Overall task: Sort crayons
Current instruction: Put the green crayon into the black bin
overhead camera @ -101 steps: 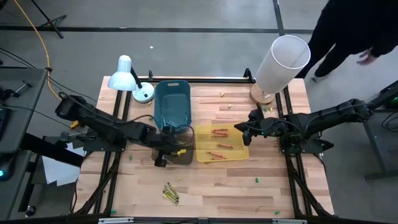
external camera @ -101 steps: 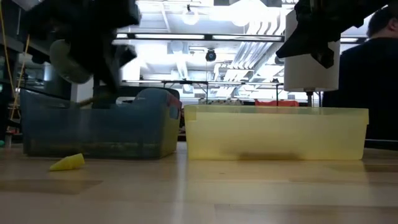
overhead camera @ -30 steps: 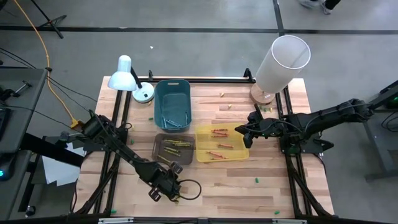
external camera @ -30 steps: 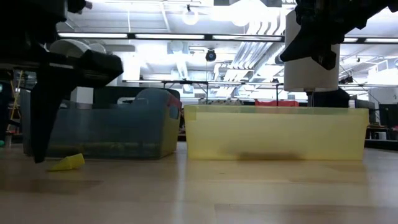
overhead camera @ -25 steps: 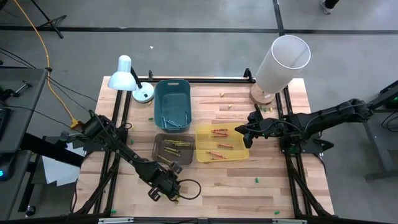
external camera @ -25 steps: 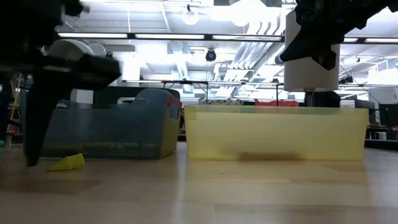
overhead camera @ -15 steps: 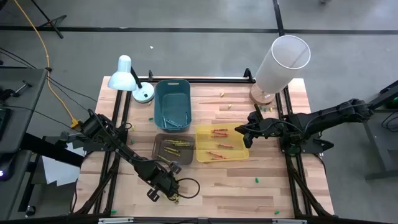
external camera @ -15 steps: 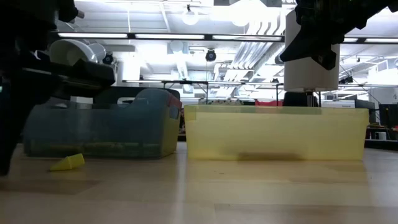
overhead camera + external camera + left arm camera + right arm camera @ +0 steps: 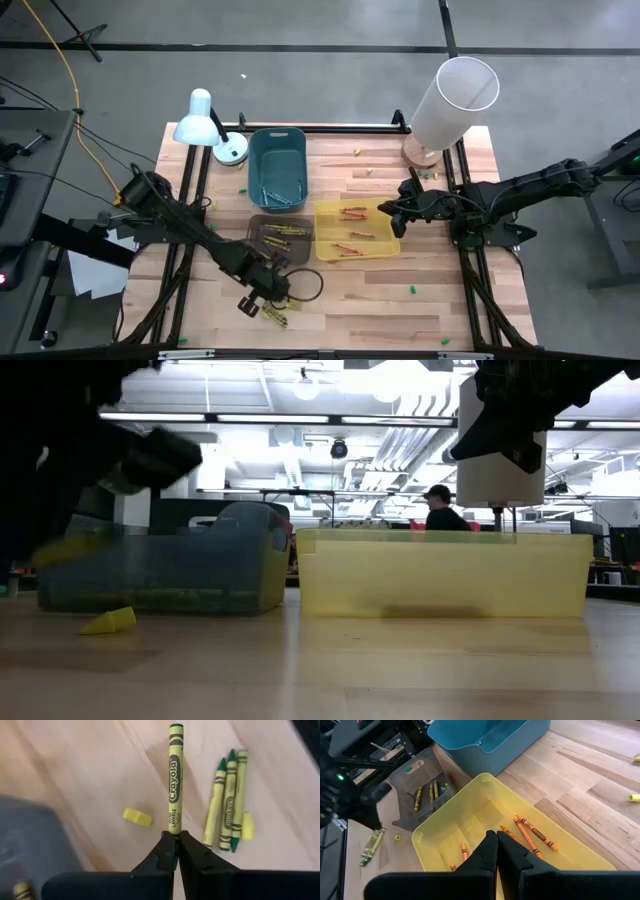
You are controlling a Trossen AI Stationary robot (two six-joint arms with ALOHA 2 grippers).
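Note:
In the left wrist view my left gripper (image 9: 174, 838) is shut on a yellow-green crayon (image 9: 173, 780), above the near part of the table (image 9: 272, 292). Three more yellow-green and green crayons (image 9: 227, 802) lie on the wood below it, seen as a small heap (image 9: 276, 316) in the high view. A grey bin (image 9: 280, 238) holds yellow-green crayons. The yellow bin (image 9: 357, 232) holds orange crayons (image 9: 532, 832). My right gripper (image 9: 496, 839) hangs shut and empty over the yellow bin's right side (image 9: 384, 208). My left gripper pinches one end of the crayon (image 9: 173, 829) between its two fingertips. The fingers slant steeply down, and the crayon lies nearly level, across them. The crayon hangs clear of the table.
A blue bin (image 9: 277, 170) stands behind the grey one. A desk lamp (image 9: 205, 125) is at the far left and a white cylinder (image 9: 455, 98) at the far right. A yellow bit (image 9: 137, 816) and green bits (image 9: 411, 290) lie loose on the wood. A person (image 9: 440, 508) shows far behind.
My left gripper has shut on one crayon of the heap near the front edge. It has then risen and drawn back toward the grey bin. The crayon is lifted clear, and the other crayons stay on the wood.

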